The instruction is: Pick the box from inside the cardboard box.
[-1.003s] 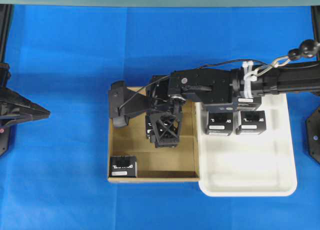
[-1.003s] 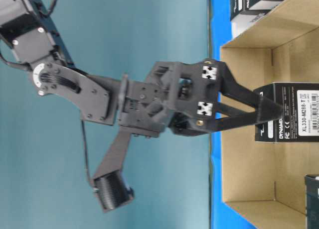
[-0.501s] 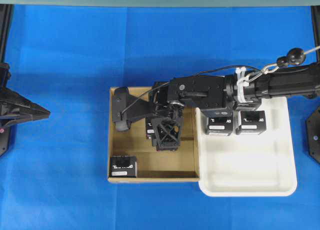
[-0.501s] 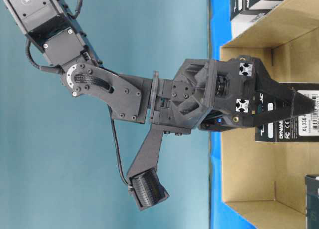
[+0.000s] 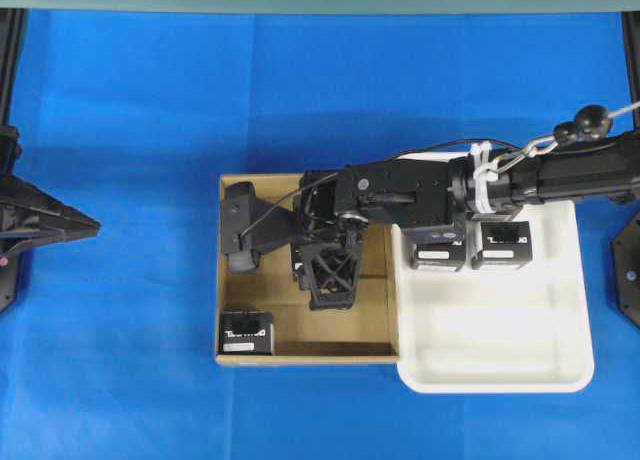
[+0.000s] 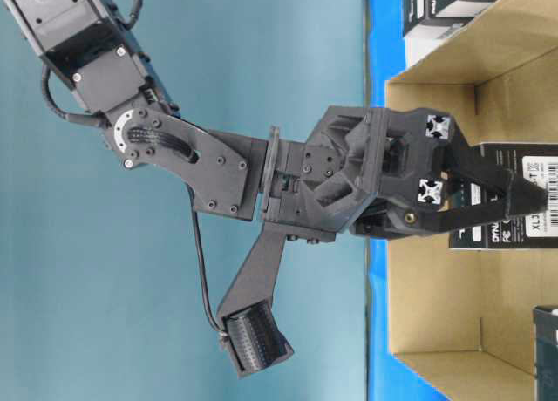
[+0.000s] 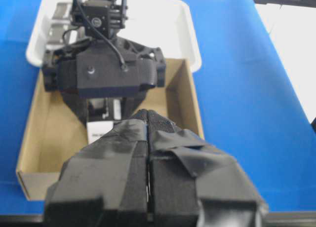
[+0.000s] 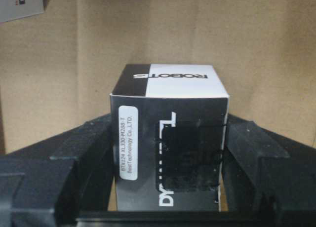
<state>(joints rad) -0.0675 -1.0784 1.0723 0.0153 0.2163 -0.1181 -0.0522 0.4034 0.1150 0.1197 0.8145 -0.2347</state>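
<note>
**Black box between the fingers, grip about to set**

Brown walls of the cardboard box (image 5: pixel 228 270) frame the action from overhead: the right tool (image 5: pixel 330 285) reaches down into its middle, covering most of the box (image 5: pixel 299 263) it is after. A second black box (image 5: pixel 246 334) sits apart in the near-left corner, and at least three more stand in the white tray (image 5: pixel 500 350) on the blue surface (image 5: pixel 130 130). The left tool (image 5: pixel 85 223) is parked well away at the edge.

From table level, the right tool's fingers (image 6: pixel 488 211) straddle the box (image 6: pixel 532 231) on the cardboard floor.

The left wrist view shows its own tool (image 7: pixel 148 153) pressed shut on nothing.

The right wrist view is the telling one: the box (image 8: pixel 170 143) stands upright on the cardboard, centred between the two fingers (image 8: pixel 84 163), which sit right at its sides. Whether they are already pressing I cannot tell. To do this well, I would finish the squeeze evenly on both flat sides, then lift straight up, clear of the low walls.
</note>
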